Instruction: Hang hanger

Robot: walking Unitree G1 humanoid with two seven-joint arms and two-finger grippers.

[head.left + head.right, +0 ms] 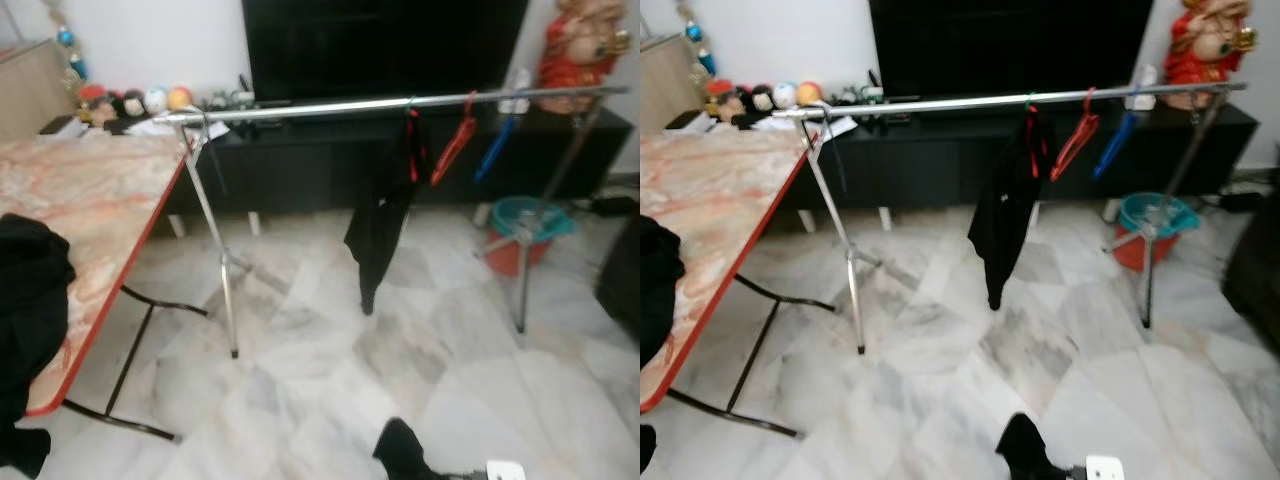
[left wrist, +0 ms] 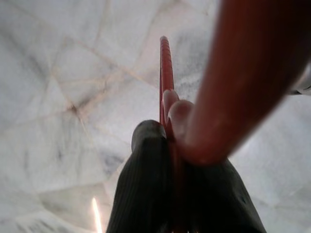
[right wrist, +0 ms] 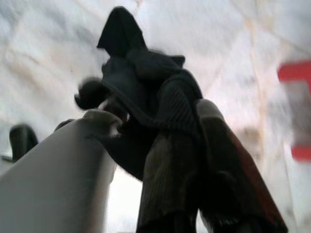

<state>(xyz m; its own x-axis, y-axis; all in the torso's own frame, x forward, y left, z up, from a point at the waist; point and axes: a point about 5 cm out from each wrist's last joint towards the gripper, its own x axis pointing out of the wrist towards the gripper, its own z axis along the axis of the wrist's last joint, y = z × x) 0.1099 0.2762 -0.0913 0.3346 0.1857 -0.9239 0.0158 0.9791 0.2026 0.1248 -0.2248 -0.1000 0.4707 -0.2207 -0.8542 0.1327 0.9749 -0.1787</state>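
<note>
At far left, counter [image 1: 90, 200] with marble-look top and red edge, black clothes [image 1: 25, 300] heaped on its near end. Just right of it, silver clothes rail [image 1: 330, 105] runs across room in front of dark TV cabinet [image 1: 320, 160]. On rail: black garment [image 1: 380, 225], then red hanger [image 1: 455, 140], then blue hanger [image 1: 497, 148]. Teal and red buckets [image 1: 525, 235] by rail's right leg. Left gripper [image 2: 167, 131] clamped on red hanger [image 2: 166, 73] over marble floor [image 2: 58, 73]. Right gripper [image 3: 180, 111] clamped on dark cloth [image 3: 131, 63].
</note>
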